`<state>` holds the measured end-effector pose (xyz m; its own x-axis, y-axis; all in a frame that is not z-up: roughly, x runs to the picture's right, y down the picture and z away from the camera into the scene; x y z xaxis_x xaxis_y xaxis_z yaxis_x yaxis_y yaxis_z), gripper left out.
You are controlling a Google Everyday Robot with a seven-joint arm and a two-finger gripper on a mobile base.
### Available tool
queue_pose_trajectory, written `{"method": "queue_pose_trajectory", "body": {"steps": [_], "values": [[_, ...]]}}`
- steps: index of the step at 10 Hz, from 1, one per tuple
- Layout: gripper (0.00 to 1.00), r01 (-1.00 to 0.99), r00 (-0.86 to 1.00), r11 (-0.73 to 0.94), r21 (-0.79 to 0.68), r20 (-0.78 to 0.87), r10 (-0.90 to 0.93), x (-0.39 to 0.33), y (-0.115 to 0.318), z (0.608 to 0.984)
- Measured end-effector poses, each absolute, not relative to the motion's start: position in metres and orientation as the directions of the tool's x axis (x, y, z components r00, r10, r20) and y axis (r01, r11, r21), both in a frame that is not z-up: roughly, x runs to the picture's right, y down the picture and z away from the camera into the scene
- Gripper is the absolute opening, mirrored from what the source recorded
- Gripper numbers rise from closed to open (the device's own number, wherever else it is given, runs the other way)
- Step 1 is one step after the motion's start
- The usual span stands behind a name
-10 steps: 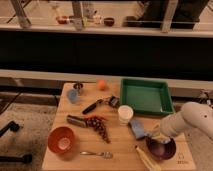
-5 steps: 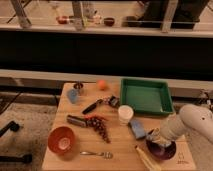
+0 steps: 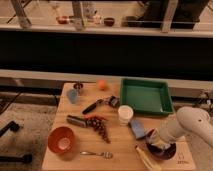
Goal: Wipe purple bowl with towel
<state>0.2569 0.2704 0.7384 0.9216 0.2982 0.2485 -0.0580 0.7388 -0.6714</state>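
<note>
The purple bowl [image 3: 163,150] sits at the front right corner of the wooden table, its dark rim showing under the arm. My gripper [image 3: 156,141] comes down from the white arm at the right and rests over the bowl's left side. It is shut on the towel [image 3: 152,136], which shows only as a small pale bunch at the gripper's tip against the bowl. Most of the bowl's inside is hidden by the gripper and arm.
A thick blue pad [image 3: 137,128] lies just left of the bowl, with a white cup [image 3: 125,114] and a green tray [image 3: 145,96] behind. A pale yellow object [image 3: 147,159] lies at the front edge. Orange-red bowl [image 3: 62,140], spoon [image 3: 97,154] and grapes [image 3: 100,126] lie to the left.
The gripper has shifted slightly over the purple bowl with the towel in it. Everything else on the table stays where it was.
</note>
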Motion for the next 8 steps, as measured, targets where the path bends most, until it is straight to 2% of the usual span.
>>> {"method": "queue_pose_trajectory", "body": {"steps": [8], "values": [[0.0, 0.011, 0.915, 0.741, -0.671, 0.306, 0.263, 0.216, 0.274, 0.733]]}}
